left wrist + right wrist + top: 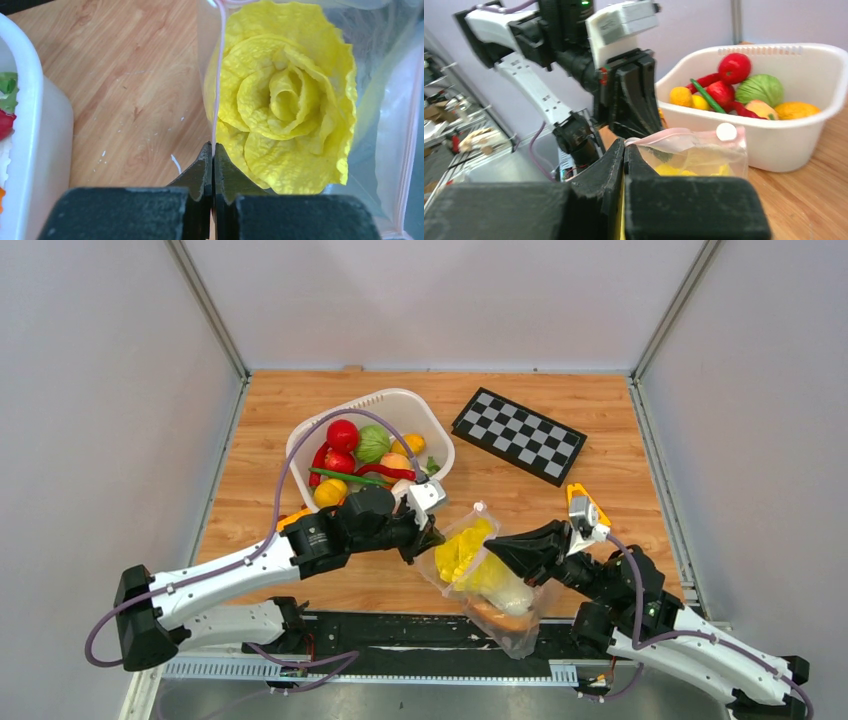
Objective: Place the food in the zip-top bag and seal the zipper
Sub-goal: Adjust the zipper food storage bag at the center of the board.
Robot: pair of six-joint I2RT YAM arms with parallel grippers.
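Note:
The clear zip-top bag [490, 580] is held up above the table's near edge with a yellow cabbage [462, 552] and a tan bun [497, 616] inside. My left gripper [432, 537] is shut on the bag's left mouth edge; in the left wrist view the fingertips pinch the thin pink zipper [216, 95] beside the cabbage [285, 100]. My right gripper [492, 550] is shut on the bag's right mouth edge; the pink zipper [674, 135] runs from its fingertips [625, 150]. More toy food [365, 455] fills the white basket.
The white basket [430, 420] stands at back left, close behind the left gripper, and shows in the right wrist view [774, 145]. A checkerboard [518, 434] lies at back right. The bag's lower end hangs over the table's black front rail [400, 632].

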